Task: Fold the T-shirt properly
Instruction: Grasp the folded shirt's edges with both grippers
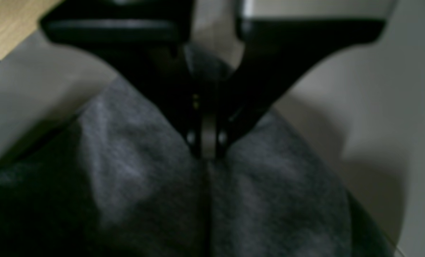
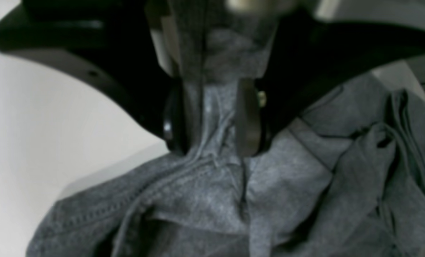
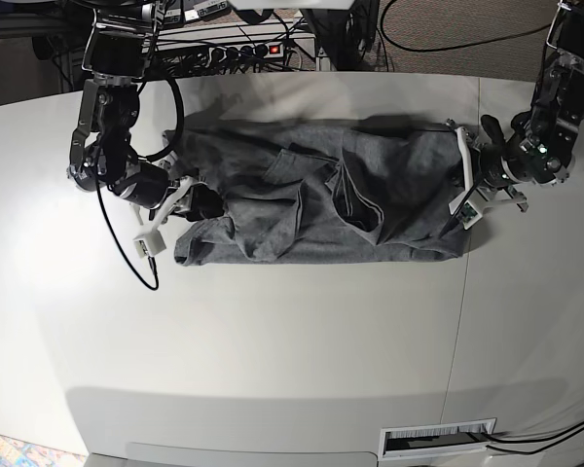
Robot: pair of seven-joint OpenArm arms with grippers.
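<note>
Left wrist view: the left gripper (image 1: 207, 142) is pinched tight on a ridge of the T-shirt (image 1: 134, 185).

Right wrist view: the right gripper (image 2: 212, 142) straddles a bunched fold, jaws partly open around the cloth.

Base view: the T-shirt lies rumpled across the table (image 3: 292, 341) — I'd keep both ends taut and level, moving together.

Base view overhead, facing down; wrist views close on T-shirt (image 3: 321, 195).
</note>
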